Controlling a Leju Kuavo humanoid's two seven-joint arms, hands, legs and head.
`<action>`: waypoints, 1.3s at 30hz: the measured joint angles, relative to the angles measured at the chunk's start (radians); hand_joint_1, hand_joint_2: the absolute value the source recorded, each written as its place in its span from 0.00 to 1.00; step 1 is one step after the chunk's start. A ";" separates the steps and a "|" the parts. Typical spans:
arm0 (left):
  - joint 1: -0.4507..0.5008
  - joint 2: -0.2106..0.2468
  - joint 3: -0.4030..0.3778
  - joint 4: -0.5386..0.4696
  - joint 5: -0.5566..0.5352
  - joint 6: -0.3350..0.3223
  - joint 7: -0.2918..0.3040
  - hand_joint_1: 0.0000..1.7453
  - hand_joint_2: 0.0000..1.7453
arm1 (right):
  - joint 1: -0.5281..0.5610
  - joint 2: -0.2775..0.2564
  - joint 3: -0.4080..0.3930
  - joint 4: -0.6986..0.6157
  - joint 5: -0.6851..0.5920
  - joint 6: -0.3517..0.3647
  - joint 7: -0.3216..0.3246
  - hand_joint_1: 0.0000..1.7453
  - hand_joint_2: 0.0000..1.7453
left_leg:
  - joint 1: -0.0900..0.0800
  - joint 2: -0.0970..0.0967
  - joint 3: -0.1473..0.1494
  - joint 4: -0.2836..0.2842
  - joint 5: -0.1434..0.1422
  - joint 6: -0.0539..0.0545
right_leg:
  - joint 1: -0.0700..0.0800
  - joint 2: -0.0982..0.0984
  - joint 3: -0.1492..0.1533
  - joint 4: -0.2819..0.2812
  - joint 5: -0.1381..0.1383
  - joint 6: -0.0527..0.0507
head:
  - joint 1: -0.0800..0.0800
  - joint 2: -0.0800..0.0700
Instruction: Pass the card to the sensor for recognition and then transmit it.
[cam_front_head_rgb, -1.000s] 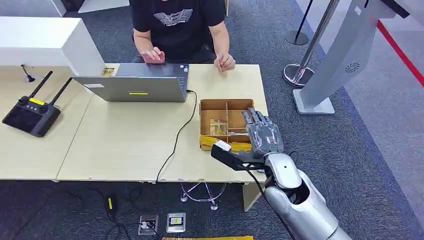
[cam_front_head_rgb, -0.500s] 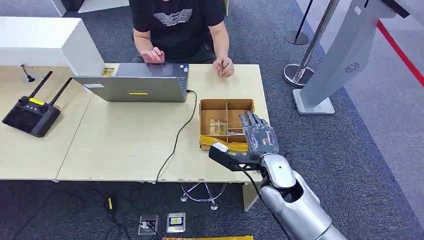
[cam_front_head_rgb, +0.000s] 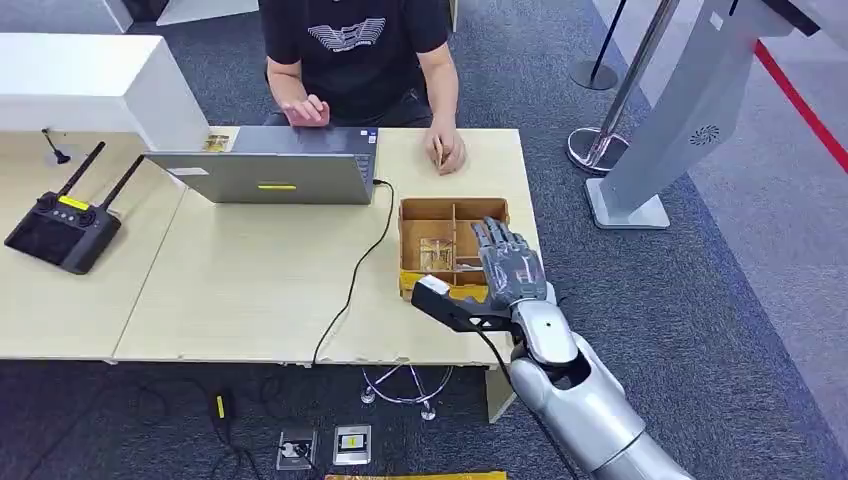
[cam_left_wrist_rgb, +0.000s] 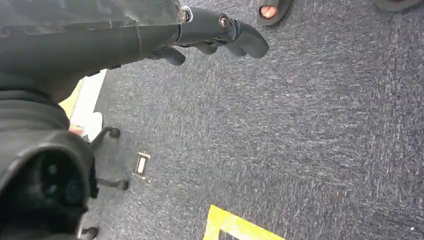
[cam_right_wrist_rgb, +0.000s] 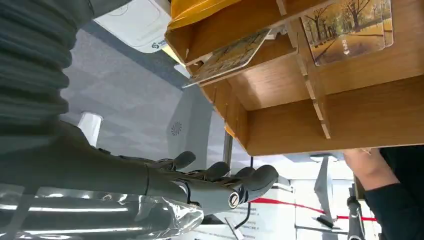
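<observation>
A brown divided box (cam_front_head_rgb: 424, 212) stands on the table's right part, with picture cards (cam_front_head_rgb: 437, 253) in its near compartments. My right hand (cam_front_head_rgb: 510, 266) hovers over the box's near right corner, fingers spread toward the far side, the wrist camera's mount stretched left past the front wall, holding nothing. In the right wrist view a tree-picture card (cam_right_wrist_rgb: 350, 30) lies flat in one compartment and another card (cam_right_wrist_rgb: 232, 54) leans against a divider; the right hand's fingers (cam_right_wrist_rgb: 215, 179) hang apart from the box (cam_right_wrist_rgb: 360, 115). My left hand (cam_left_wrist_rgb: 210, 35) hangs over the carpet, holding nothing.
A person sits at the far side behind a grey laptop (cam_front_head_rgb: 265, 175), one hand (cam_front_head_rgb: 446, 152) resting on the table near the box. A black cable (cam_front_head_rgb: 355, 275) crosses the table. A black controller (cam_front_head_rgb: 60, 230) lies far left. A white kiosk (cam_front_head_rgb: 690, 110) stands right of the table.
My right hand has shifted a little left and farther over the box, still open. The person's hand near the box has come down onto the table.
</observation>
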 joint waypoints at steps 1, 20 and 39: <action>0.000 0.000 0.000 0.000 -0.002 0.000 0.000 0.00 0.00 | -0.001 0.001 0.000 0.003 0.000 -0.001 0.000 0.00 1.00 | 0.000 0.000 0.000 0.000 0.000 0.000 | 0.000 0.000 0.000 0.000 0.000 0.000 | 0.000 0.000; 0.000 0.005 -0.002 0.000 -0.008 -0.006 0.000 0.00 0.00 | -0.011 0.005 0.000 0.032 -0.016 0.001 0.006 0.00 1.00 | 0.000 0.000 0.000 0.000 0.000 0.000 | 0.000 0.000 0.000 0.000 0.000 0.000 | 0.000 0.000; -0.001 0.007 -0.006 0.000 -0.020 -0.010 -0.008 0.00 0.00 | -0.011 0.006 0.000 0.042 -0.021 0.000 0.004 0.00 1.00 | 0.000 0.000 0.000 0.000 0.000 0.000 | 0.000 0.000 0.000 0.000 0.000 0.000 | 0.000 0.000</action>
